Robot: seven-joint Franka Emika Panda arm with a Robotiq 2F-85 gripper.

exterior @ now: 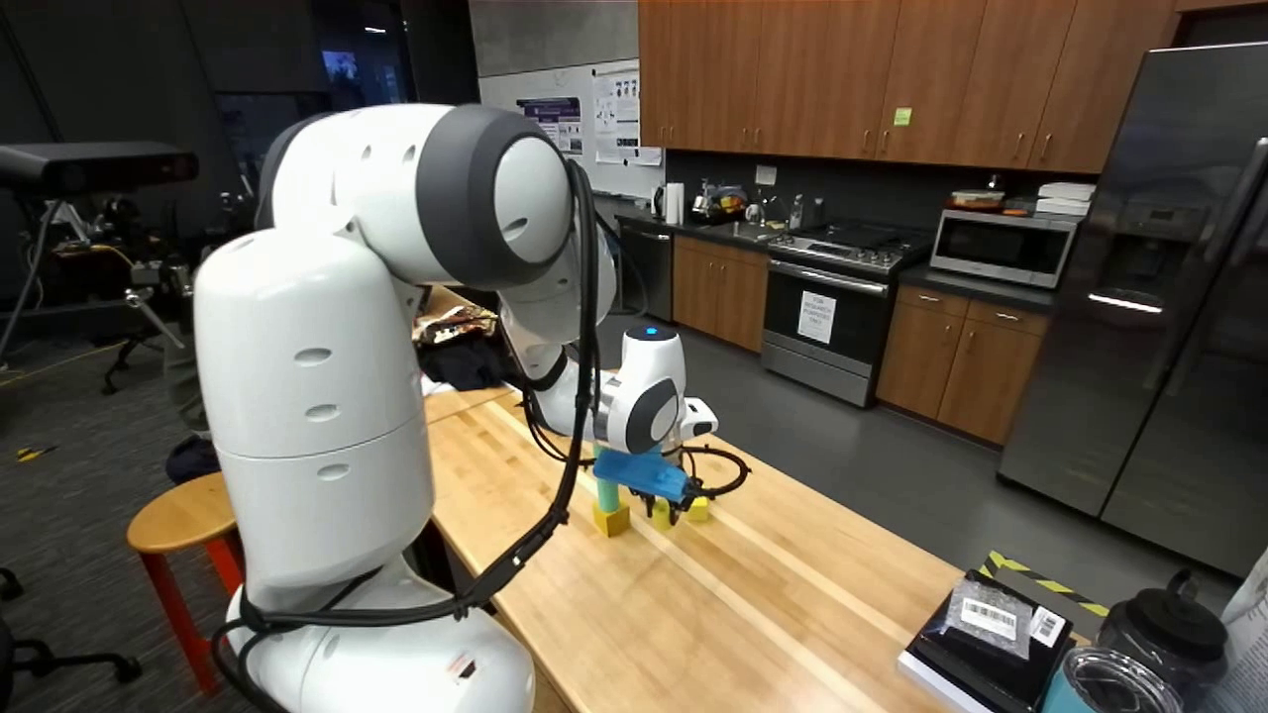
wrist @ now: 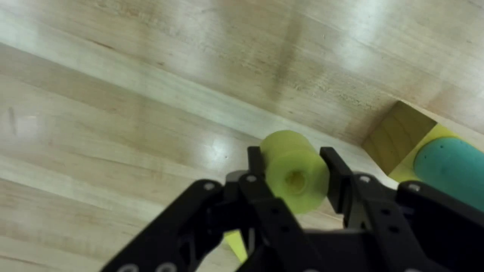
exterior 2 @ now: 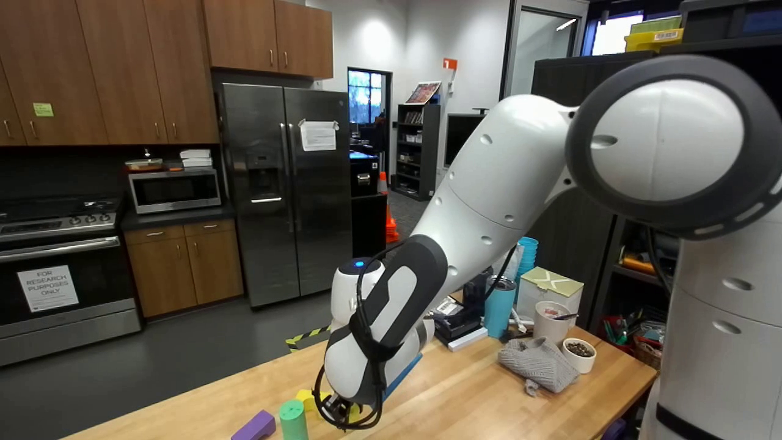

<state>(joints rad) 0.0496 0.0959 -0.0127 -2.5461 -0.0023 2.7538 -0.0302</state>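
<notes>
Yeah the gripper (wrist: 294, 161) is clamped on a yellow cylinder (wrist: 297, 175), long axis pretty much upright, holed end up, near the teal cylinder (wrist: 450, 168).

Bluish daylight brightens a paned glass window (exterior 2: 367, 98) in an exterior view; light pools on the white wall (exterior 2: 376, 36) above it. In the wrist view, glare spots the pale striped wooden counter (wrist: 113, 124); the black claw (wrist: 293, 162) looks soft.
</notes>
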